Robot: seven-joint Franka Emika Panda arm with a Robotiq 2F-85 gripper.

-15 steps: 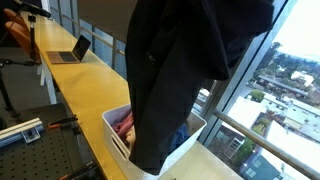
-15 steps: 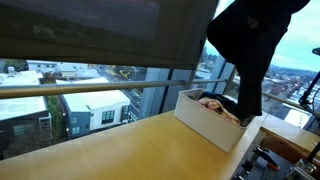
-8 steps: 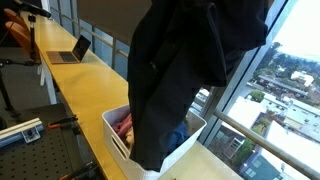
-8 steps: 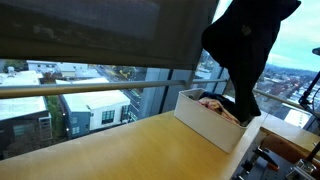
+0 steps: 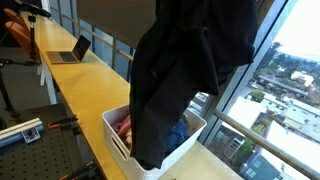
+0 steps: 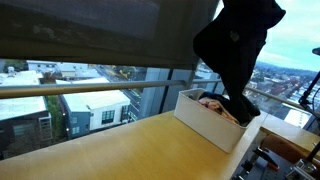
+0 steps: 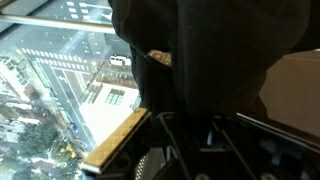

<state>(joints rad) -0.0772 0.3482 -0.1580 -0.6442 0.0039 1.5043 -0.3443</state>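
Wrist view is mostly a black fabric garment (image 7: 215, 60) draped in front of the gripper (image 7: 190, 140), and the fingers are pinched on it. In both exterior views the garment (image 5: 185, 80) hangs from above frame, with its lower end down at the white rectangular plastic bin (image 5: 112, 135) on the long wooden counter (image 5: 70, 85). I'd move slowly and straight so the hem doesn't snag the rim. There's a small tan tag (image 7: 160, 58), but nothing readable.

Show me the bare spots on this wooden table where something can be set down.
Bare: the light wooden tabletop beside the white rectangular bin, along the window rail; also the stretch between the bin and the grey open laptop. Crowded: the bin itself, holding clothes, with the black cloth garment hanging over it.
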